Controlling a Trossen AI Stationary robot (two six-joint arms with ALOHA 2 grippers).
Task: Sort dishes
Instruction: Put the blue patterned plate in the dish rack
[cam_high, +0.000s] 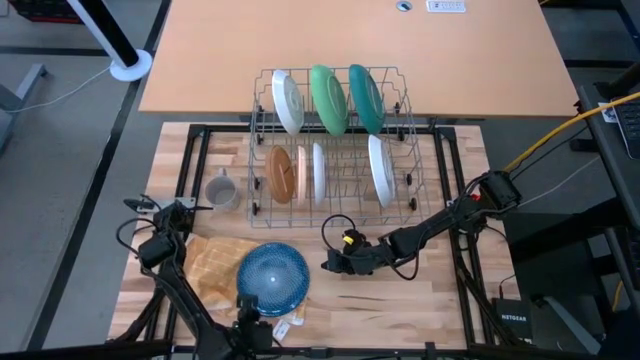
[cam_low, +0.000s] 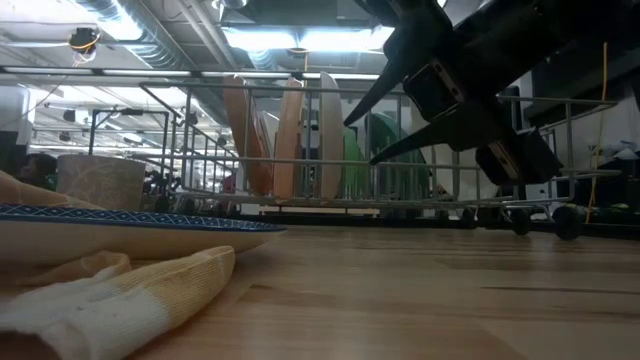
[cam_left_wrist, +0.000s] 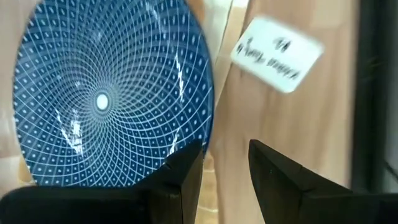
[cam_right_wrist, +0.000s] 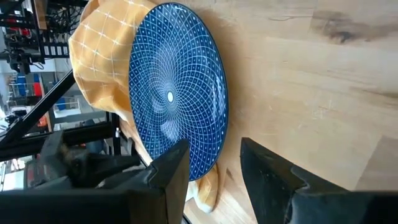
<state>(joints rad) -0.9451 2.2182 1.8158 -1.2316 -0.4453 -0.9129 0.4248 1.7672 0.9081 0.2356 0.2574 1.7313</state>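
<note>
Wire rack (cam_high: 335, 140) stands beyond the right pincer, towards table's far side, well apart. Yellow checked cloth (cam_high: 213, 262) lies nearer the left pincer than the right one. White label card (cam_left_wrist: 277, 53) just ahead of left pincer, on the wooden tabletop (cam_high: 420, 300).

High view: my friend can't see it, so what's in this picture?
A round blue patterned plate lies on a yellow-orange checked cloth on a wooden table. The right gripper hovers open beside it. Behind, a grey wire rack holds upright plates, beside a small grey mug.
</note>
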